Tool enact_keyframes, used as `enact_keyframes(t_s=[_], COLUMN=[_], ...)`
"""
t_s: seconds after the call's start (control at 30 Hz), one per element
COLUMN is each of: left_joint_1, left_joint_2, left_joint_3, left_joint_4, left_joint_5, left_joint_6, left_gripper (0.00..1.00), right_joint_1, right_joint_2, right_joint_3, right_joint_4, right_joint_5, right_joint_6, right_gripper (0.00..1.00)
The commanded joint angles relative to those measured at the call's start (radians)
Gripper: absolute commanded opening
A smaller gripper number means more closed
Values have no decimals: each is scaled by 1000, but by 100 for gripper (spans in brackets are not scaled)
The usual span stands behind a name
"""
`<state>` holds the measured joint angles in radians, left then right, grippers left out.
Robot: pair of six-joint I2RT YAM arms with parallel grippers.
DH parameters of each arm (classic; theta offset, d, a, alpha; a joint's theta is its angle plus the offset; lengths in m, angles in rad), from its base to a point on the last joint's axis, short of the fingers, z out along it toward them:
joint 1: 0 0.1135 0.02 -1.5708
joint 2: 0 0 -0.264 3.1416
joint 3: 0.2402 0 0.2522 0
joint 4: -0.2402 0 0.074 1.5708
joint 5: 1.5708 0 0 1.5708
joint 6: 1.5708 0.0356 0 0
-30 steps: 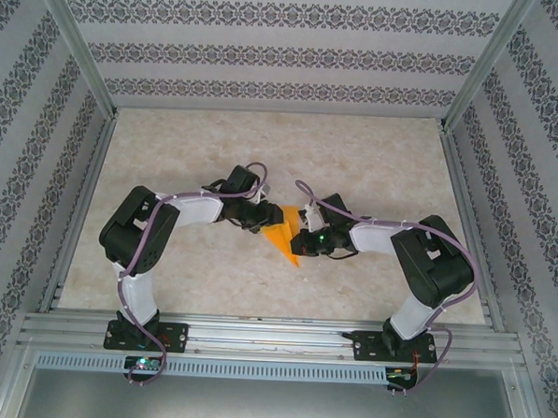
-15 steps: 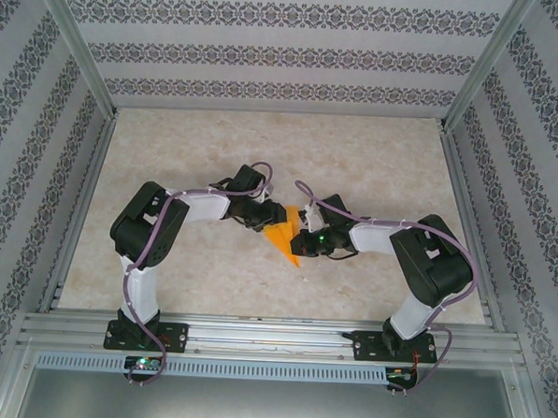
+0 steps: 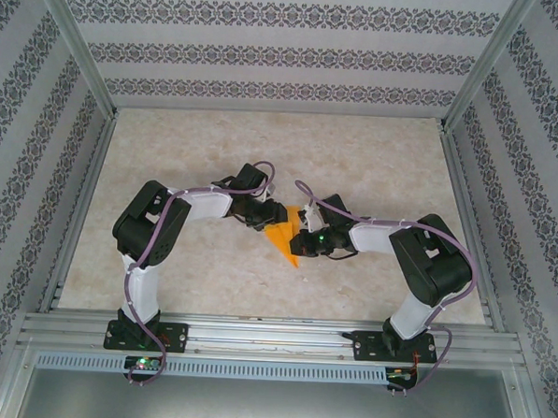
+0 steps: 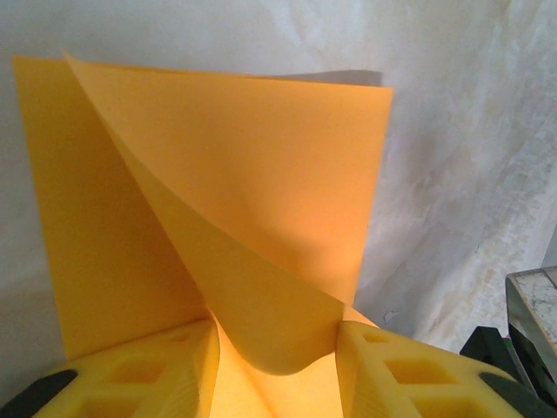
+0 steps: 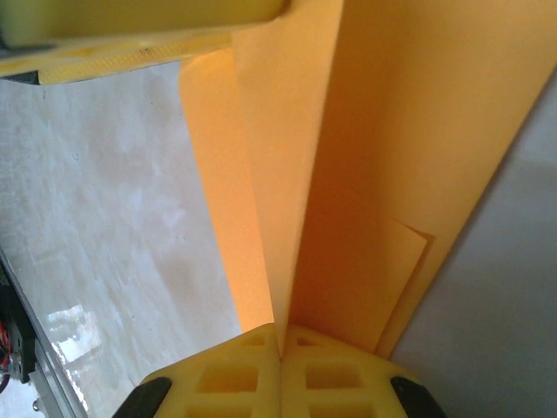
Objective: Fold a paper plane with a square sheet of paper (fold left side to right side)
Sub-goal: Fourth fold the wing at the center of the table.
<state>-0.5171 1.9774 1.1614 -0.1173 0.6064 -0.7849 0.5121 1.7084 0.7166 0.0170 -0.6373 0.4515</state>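
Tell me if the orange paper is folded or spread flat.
Folded, not flat: the orange paper shows as a small angular shape, its layers overlapping and pinched in the shut right gripper.

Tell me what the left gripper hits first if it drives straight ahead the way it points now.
The orange paper: its raised, curling flap stands directly ahead of the left gripper and dips between its parted fingers. Beyond the sheet it would probably meet the right gripper, though depth is unclear.

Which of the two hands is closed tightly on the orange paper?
The right hand: its fingers meet, with the orange paper pinched between them. The left hand has its fingers apart, with a curled flap between them.
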Motion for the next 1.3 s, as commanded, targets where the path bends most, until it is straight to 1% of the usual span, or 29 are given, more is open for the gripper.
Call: enact_keyframes(t_s=[0.0, 0.23, 0.43, 0.53, 0.63, 0.77, 1.1, 1.27], left_joint_1=[-10, -11, -10, -10, -11, -10, -12, -10], left_joint_2=[34, 34, 28, 23, 23, 23, 23, 23], left_joint_3=[4, 5, 8, 7, 7, 6, 7, 9], left_joint_4=[-74, -81, -83, -84, -84, -82, -79, -78], left_joint_5=[-46, -47, -48, -49, -50, -50, -48, -47], left_joint_6=[30, 32, 33, 33, 33, 32, 32, 30], left_gripper=[41, 41, 41, 41, 41, 41, 41, 41], right_joint_1=[-10, -15, -45, -72, -94, -98, -94, -88], right_joint_2=[0, -69, -134, -154, -147, -102, 28, 55], right_joint_3=[1, 10, 24, 24, 28, 55, 121, 133], right_joint_4=[3, -23, -80, -90, -69, -34, 32, 35], right_joint_5=[-23, -33, -45, -51, -76, -106, -112, -111], right_joint_6=[13, 21, 11, 13, 29, 56, 89, 90], right_gripper=[10, 23, 37, 39, 39, 39, 37, 33])
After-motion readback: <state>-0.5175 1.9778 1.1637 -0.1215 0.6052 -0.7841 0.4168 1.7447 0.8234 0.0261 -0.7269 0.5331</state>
